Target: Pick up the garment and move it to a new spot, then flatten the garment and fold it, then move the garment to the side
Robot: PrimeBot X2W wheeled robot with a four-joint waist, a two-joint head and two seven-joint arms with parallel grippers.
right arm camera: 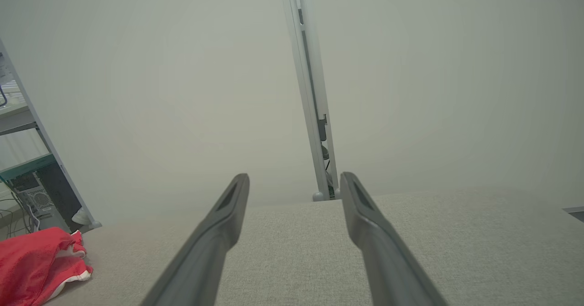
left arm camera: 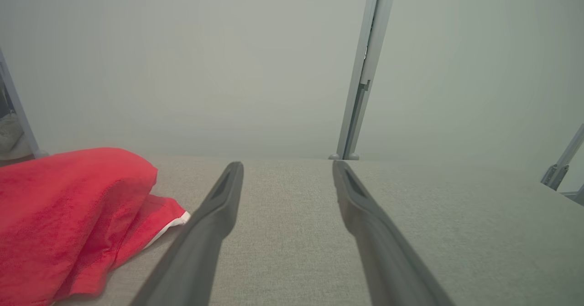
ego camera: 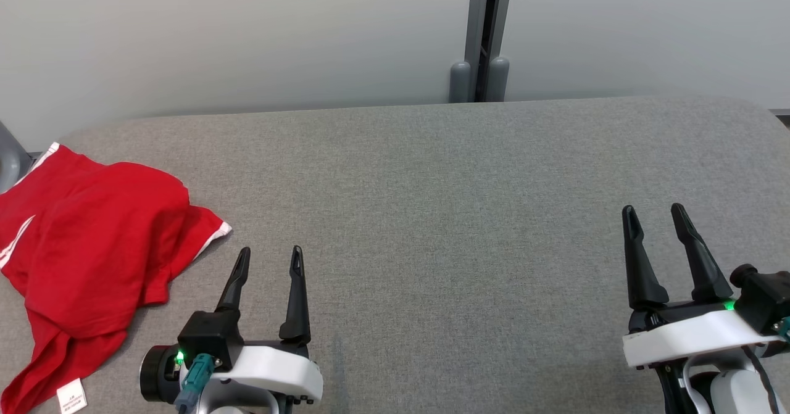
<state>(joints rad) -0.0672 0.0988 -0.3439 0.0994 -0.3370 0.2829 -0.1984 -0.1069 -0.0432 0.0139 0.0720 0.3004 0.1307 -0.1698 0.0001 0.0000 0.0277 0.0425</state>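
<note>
I've got the red garment (ego camera: 92, 241) crumpled at the far left edge of the grey tabletop (ego camera: 463, 216), its white-trimmed hem pointing toward my left gripper (ego camera: 271, 250), which sits just beside it, fingers spread and holding nothing. My right gripper (ego camera: 653, 208) is well apart on the right, fingers spread too. A grey post (ego camera: 481, 31) splits the pale wall behind the tabletop's far edge.

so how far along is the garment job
Nothing looks done yet: the garment lies bunched up at the left edge of the table, neither flattened nor folded. Nothing is in hand: the left gripper and right gripper are both open and empty, apart from it. Left to do: pick it up, move it, flatten, fold, set it aside.
</note>
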